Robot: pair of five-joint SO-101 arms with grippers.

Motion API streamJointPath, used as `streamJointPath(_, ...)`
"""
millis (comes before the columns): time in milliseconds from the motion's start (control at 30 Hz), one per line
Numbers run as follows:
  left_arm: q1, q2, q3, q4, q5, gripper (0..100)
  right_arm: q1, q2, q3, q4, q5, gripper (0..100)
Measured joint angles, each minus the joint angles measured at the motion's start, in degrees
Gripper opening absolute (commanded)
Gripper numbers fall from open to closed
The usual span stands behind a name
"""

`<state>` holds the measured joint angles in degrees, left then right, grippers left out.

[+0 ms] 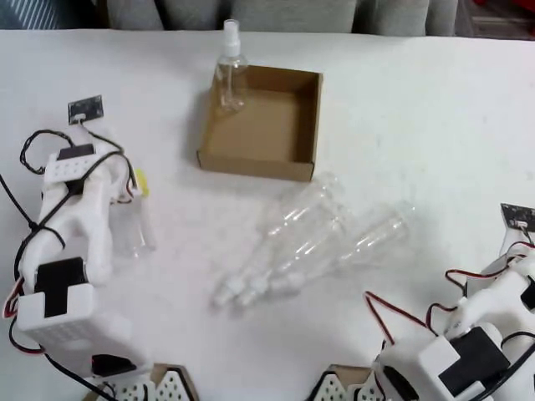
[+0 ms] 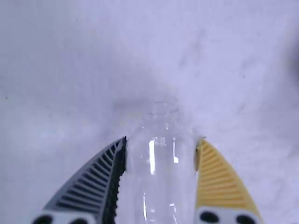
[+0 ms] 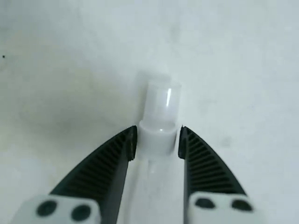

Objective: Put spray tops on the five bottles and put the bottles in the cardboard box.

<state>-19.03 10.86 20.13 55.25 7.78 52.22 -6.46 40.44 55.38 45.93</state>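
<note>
My left gripper (image 2: pixel 161 142) is shut on a clear bottle (image 2: pixel 163 114) whose neck is bare and points away over the white table. From above, that bottle (image 1: pixel 134 232) sits beside the left arm, at the gripper (image 1: pixel 134 196). My right gripper (image 3: pixel 157 135) is shut on a white spray top (image 3: pixel 159 105) with a clear cap, held just over the table. The cardboard box (image 1: pixel 305 125) stands at the back middle, with one capped bottle (image 1: pixel 230 71) upright in its far left corner. Three clear bottles (image 1: pixel 292 246) lie fanned out on the table in front of the box.
The right arm (image 1: pixel 476 342) sits at the front right corner with red and black wires. Small black camera boards lie at the back left (image 1: pixel 85 107) and at the right edge (image 1: pixel 518 215). Open table stretches right of the box.
</note>
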Motion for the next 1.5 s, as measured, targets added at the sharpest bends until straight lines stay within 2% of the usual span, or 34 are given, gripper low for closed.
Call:
streamJointPath(167,0.0,0.0,0.0,0.0,0.0,4,0.0,3.9,0.0,-3.4,0.0,0.9)
streamJointPath(400,0.0,0.0,0.0,0.0,0.0,4,0.1,4.2,-0.5,-3.6,0.0,1.6)
streamJointPath(633,0.0,0.0,0.0,0.0,0.0,4,0.0,-4.8,-4.4,9.3,0.0,1.6)
streamJointPath(900,0.0,0.0,-0.6,0.3,0.4,4,-0.8,-27.1,-4.9,22.5,0.0,1.7)
streamJointPath(1100,4.4,-10.8,-6.2,10.1,7.5,4,-10.1,-40.5,1.8,25.8,0.1,2.2)
streamJointPath(1300,14.2,-30.7,-6.8,11.9,8.5,4,-17.4,-48.1,12.4,20.2,-0.4,2.2)
streamJointPath(1400,19.3,-38.4,-6.3,10.8,8.5,4,-20.1,-50.2,14.2,18.2,-6.6,2.2)
streamJointPath(1500,22.3,-44.4,-2.5,8.0,8.5,4,-26.7,-51.8,14.8,16.8,-14.8,1.9)
